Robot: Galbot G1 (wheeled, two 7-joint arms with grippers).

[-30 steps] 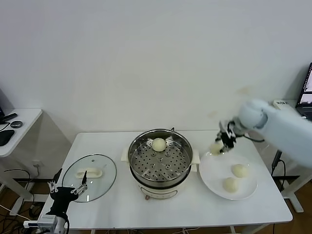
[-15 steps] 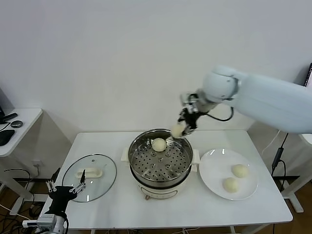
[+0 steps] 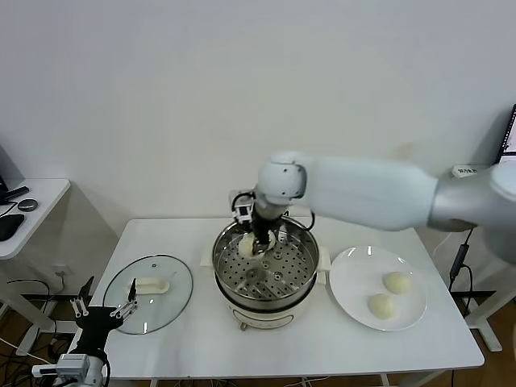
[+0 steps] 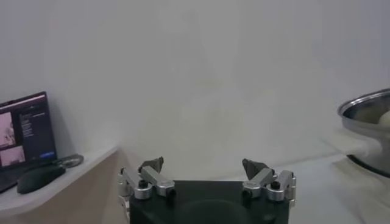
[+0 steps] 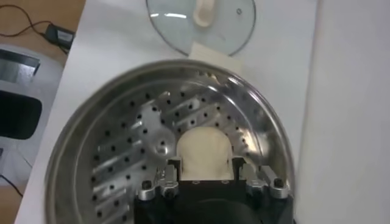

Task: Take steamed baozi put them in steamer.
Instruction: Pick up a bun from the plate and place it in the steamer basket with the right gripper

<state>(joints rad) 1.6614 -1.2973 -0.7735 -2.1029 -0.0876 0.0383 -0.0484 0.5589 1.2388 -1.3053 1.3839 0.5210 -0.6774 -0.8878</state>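
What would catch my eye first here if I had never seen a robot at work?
The robot's big white right arm reaches across the table, its right gripper shut on a cream-white steamed bun just above the perforated tray of the shiny round steel steamer at the table's middle. Two more buns lie on the flat white plate on the right, and the round glass lid rests on the left.

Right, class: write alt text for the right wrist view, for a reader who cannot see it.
The right gripper holds a cream-white baozi just above the perforated tray of the round steel steamer. Beyond the steamer's rim, a glass lid with a white handle lies on the white table.
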